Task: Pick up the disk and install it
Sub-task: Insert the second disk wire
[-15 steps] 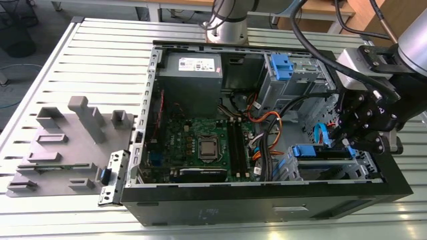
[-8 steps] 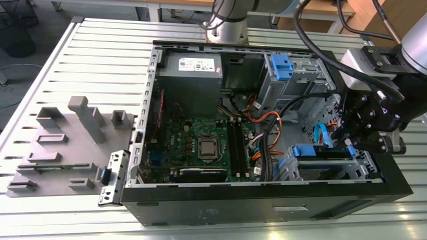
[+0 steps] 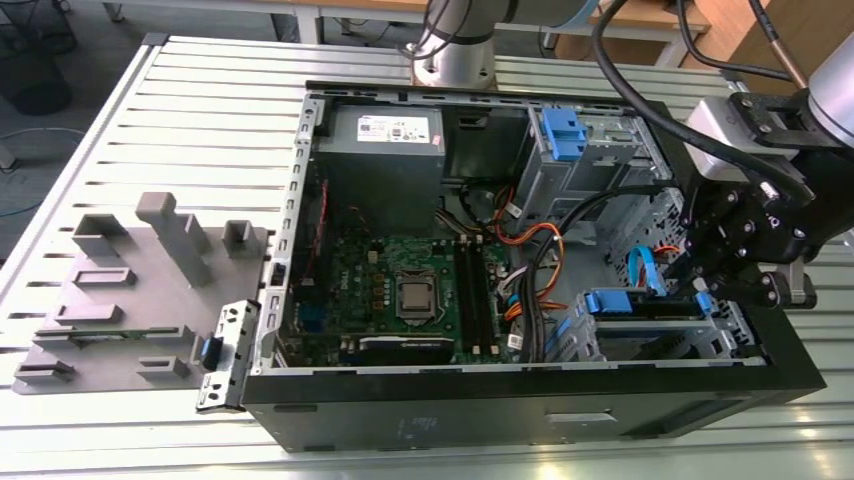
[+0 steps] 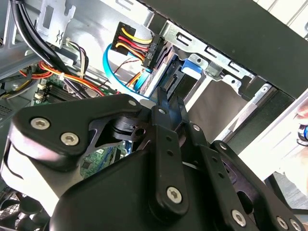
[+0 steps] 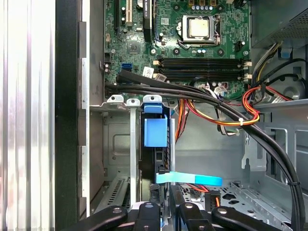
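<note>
We're looking at a slatted metal table (image 3: pixel 200 120) carrying an open computer case (image 3: pixel 534 410), which is lying on its side and showing its green motherboard (image 3: pixel 400 280). A grey moulded fixture (image 3: pixel 134 290) is sitting on the table just off the case, toward the exterior view's left. Brown boxes (image 3: pixel 747 30) are standing on the floor behind.

The arm is reaching into the case at the exterior view's right, over the metal drive cage (image 3: pixel 667 335). The disk (image 5: pixel 155 132) is standing on edge inside that cage, its blue bracket facing the motherboard and black cables (image 5: pixel 192 94) running just beside it. A light-blue flat cable (image 5: pixel 192 180) is crossing close to its near end.

In the second wrist view the gripper (image 4: pixel 171 103) is pointing straight at the disk, and its fingers (image 4: pixel 161 102) are close together but slightly apart beside the disk's near end.
</note>
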`<state>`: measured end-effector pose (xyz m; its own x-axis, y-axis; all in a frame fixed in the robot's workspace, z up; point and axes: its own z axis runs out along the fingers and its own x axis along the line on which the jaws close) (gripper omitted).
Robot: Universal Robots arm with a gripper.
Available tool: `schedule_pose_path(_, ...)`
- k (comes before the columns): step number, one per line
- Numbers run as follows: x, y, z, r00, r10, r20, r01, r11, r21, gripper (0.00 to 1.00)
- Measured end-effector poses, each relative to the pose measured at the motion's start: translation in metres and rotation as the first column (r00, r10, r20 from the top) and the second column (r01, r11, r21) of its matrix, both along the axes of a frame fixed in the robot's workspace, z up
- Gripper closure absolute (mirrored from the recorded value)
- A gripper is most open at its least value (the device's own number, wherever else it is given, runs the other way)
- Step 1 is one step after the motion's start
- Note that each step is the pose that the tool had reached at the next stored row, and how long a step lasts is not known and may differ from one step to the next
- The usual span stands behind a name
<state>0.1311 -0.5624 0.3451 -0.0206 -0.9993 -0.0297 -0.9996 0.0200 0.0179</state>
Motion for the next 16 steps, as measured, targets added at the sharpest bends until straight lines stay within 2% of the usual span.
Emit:
schedule_pose_path(6,0.0000,0.0000,0.0001,1.0000,0.000,0.0000,0.000,1.0000,0.0000,0.76)
schedule_pose_path(13,0.0001,0.0000,0.0054,1.0000,0.000,0.0000,0.000,1.0000,0.0001,0.76)
schedule_pose_path(16,0.0000,0.0000,0.0054,1.0000,0.000,0.0000,0.000,1.0000,0.0008,0.76)
